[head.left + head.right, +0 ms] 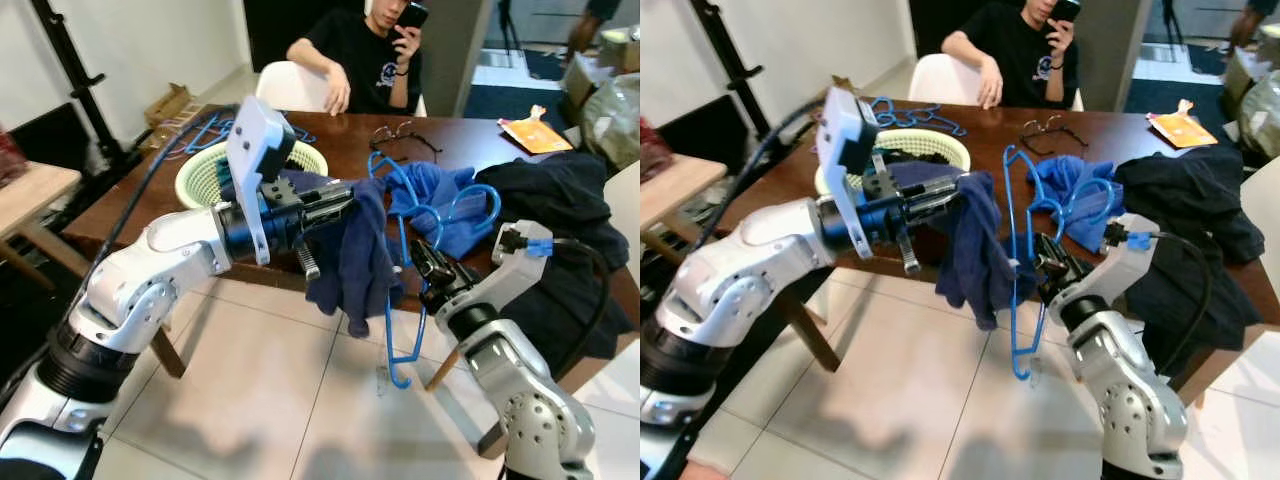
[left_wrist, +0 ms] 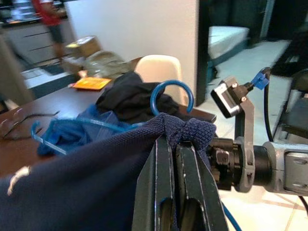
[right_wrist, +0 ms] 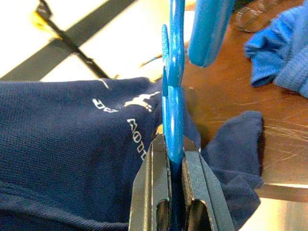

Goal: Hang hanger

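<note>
Eye views: the left gripper (image 1: 335, 205) is clamped on a navy polo shirt (image 1: 355, 255) hanging before the wooden table (image 1: 460, 140), and the right gripper (image 1: 425, 262) is clenched on the blue hanger (image 1: 402, 300) beside it. Left wrist view: both fingers (image 2: 159, 192) pinch bunched navy fabric. Right wrist view: the hanger sits gripped between the fingers (image 3: 197, 192); white lettering (image 3: 137, 139) on the shirt is unreadable.

— What is blocked ahead?
— The table (image 1: 340, 140) edge is crowded by a basket (image 1: 205, 170), blue cloth (image 1: 445, 205) and dark clothes (image 1: 560, 200).
— And below?
— Open tiled floor (image 1: 280, 380) is left beneath the hanging navy garment (image 1: 355, 255).
</note>
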Motion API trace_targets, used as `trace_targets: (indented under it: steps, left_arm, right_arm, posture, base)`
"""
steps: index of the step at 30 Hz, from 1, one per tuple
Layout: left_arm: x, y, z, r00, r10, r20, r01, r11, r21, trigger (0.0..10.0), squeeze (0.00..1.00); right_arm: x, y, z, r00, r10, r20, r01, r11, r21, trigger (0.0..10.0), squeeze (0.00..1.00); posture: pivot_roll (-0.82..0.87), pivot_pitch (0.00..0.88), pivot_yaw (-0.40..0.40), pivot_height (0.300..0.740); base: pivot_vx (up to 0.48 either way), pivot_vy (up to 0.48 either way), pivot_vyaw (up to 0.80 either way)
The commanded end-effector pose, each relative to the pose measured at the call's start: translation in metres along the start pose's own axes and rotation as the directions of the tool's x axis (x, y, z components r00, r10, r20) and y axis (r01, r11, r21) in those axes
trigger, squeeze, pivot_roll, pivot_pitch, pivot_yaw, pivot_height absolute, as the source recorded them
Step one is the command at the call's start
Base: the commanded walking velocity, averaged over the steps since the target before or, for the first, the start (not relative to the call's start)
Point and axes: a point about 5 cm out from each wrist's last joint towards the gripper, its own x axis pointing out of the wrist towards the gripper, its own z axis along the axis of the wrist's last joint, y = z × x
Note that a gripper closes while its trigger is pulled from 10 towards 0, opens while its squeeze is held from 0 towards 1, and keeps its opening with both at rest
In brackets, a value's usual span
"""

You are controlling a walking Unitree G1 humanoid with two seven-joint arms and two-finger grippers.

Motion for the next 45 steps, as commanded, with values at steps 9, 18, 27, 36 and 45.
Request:
trace_targets:
  steps: [9, 18, 27, 36, 45]
  left_arm:
    - [0.008, -0.016, -0.001, 0.999, -0.016, 0.028, 0.017, 0.998, -0.057, 10.0, 0.00]
    - [0.013, -0.033, 0.001, 0.992, -0.120, 0.027, 0.120, 0.992, -0.031, 10.0, 0.00]
    - [-0.008, -0.038, -0.008, 0.961, -0.250, -0.117, 0.254, 0.967, 0.026, 10.0, 0.00]
    - [-0.040, 0.005, -0.034, 0.924, -0.033, -0.382, 0.140, 0.956, 0.256, 10.0, 0.00]
    - [-0.052, 0.031, -0.047, 0.921, 0.195, -0.337, -0.091, 0.949, 0.301, 10.0, 0.00]
  right_arm:
    - [0.002, 0.000, -0.005, 1.000, -0.003, -0.015, 0.003, 1.000, -0.024, 10.0, 0.00]
    - [0.001, -0.003, -0.006, 1.000, -0.006, -0.013, 0.006, 1.000, -0.018, 10.0, 0.00]
    - [0.002, -0.005, -0.006, 1.000, -0.019, -0.009, 0.018, 1.000, -0.012, 10.0, 0.00]
    - [0.001, -0.008, -0.006, 0.999, -0.033, -0.015, 0.032, 0.999, -0.036, 10.0, 0.00]
    - [0.005, -0.011, -0.002, 0.999, -0.030, -0.043, 0.023, 0.988, -0.156, 10.0, 0.00]
  posture:
    - [0.02, 0.007, 0.057, 0.740]
    - [0.02, 0.002, 0.054, 0.740]
    - [0.01, 0.006, 0.058, 0.740]
    - [0.00, 0.008, 0.055, 0.740]
    - [-0.01, 0.003, 0.039, 0.740]
  base:
    - [-0.448, 0.000, -0.60]
    - [0.000, 0.000, -0.78]
    - [0.000, 0.000, -0.78]
    - [0.000, 0.000, -0.78]
    - [0.000, 0.000, -0.78]
